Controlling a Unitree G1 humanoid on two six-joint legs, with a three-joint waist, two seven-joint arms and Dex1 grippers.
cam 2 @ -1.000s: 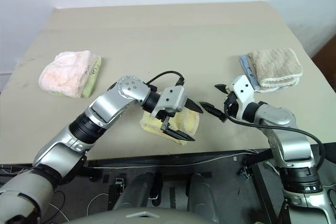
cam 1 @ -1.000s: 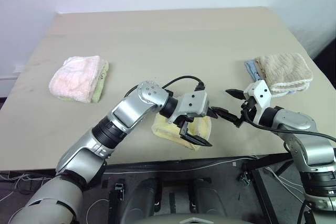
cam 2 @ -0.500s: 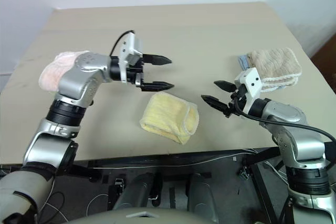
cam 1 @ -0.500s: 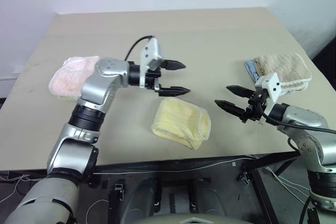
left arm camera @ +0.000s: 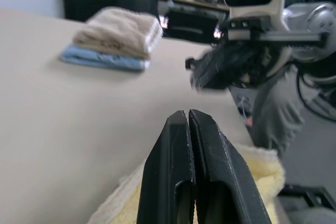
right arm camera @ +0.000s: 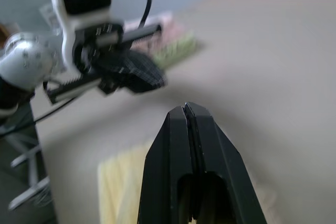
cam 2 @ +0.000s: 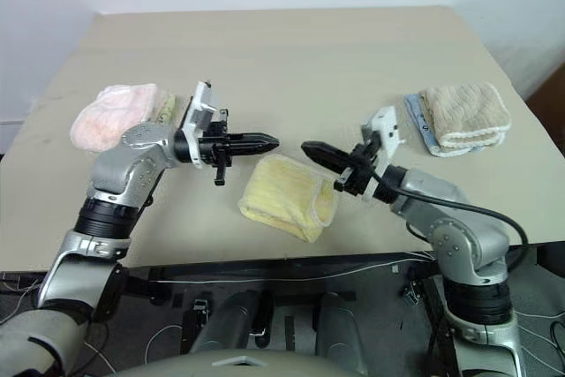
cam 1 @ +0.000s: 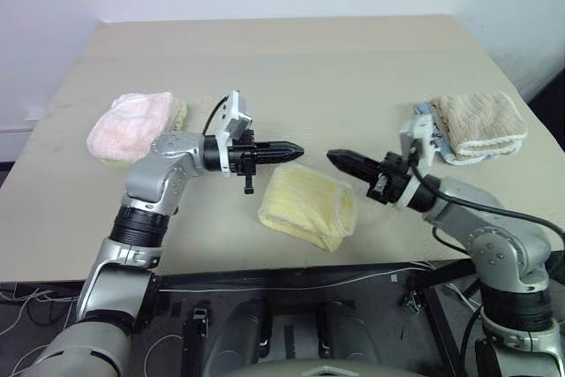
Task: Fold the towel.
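Observation:
The towel (cam 1: 307, 205) is pale yellow and lies folded into a thick pad near the table's front edge, between my two arms. My left gripper (cam 1: 297, 149) hovers just above its far left corner, pointing right, fingers shut and empty. My right gripper (cam 1: 334, 157) hovers above the towel's far right corner, pointing left toward the other, also shut with nothing in it. The two tips face each other a short gap apart. In the left wrist view my shut left gripper (left arm camera: 187, 116) hangs over the towel (left arm camera: 260, 163); the right wrist view shows my shut right gripper (right arm camera: 186, 108) over the towel (right arm camera: 123, 184).
A folded pink towel (cam 1: 132, 126) lies at the table's left. A beige-brown towel with white trim (cam 1: 478, 122) sits on a blue cloth (cam 1: 424, 117) at the right. The tan table (cam 1: 291, 68) stretches bare behind them.
Both grippers have shut. The left arm lifted off the yellow towel and swung back, now pointing right above it. The right gripper moved left toward the towel, and the two tips now face each other.

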